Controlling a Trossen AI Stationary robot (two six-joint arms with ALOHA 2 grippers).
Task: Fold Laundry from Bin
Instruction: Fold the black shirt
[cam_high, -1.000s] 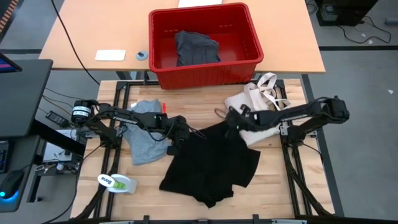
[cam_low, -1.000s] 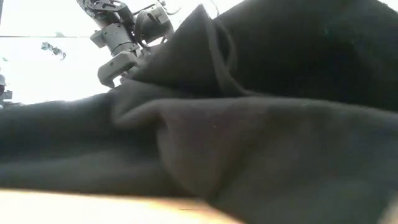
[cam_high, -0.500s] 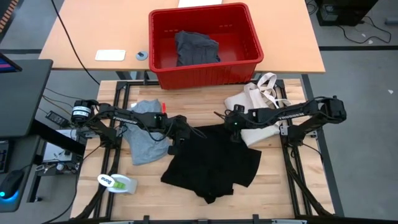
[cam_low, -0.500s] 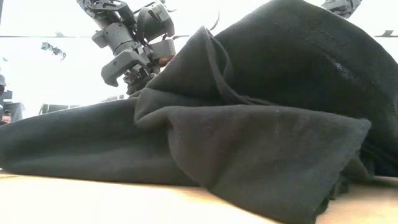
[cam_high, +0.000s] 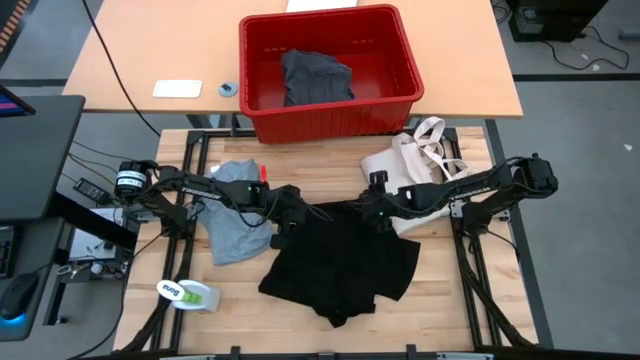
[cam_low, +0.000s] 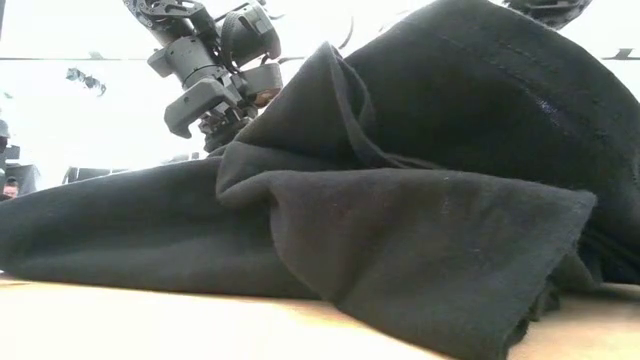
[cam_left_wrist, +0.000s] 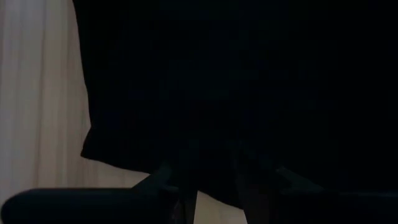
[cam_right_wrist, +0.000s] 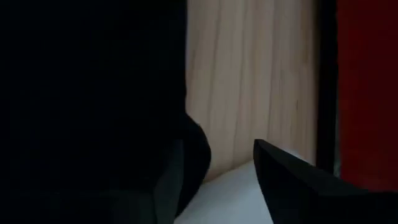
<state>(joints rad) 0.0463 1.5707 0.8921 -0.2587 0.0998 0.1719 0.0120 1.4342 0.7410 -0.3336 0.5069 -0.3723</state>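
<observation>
The left gripper (cam_high: 291, 215) is part open at the upper left edge of the black garment (cam_high: 340, 262), which lies spread on the wooden table (cam_high: 440, 300). The right gripper (cam_high: 376, 212) sits at the garment's upper right edge with its fingers (cam_right_wrist: 283, 180) parted, gripping nothing. The red bin (cam_high: 327, 70) stands beyond both grippers. The grey T-shirt (cam_high: 232, 222) lies just outboard of the left gripper.

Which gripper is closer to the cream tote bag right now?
Right. The right gripper sits at the tote bag's near edge; the left gripper is across the black garment, beside the grey T-shirt.
</observation>
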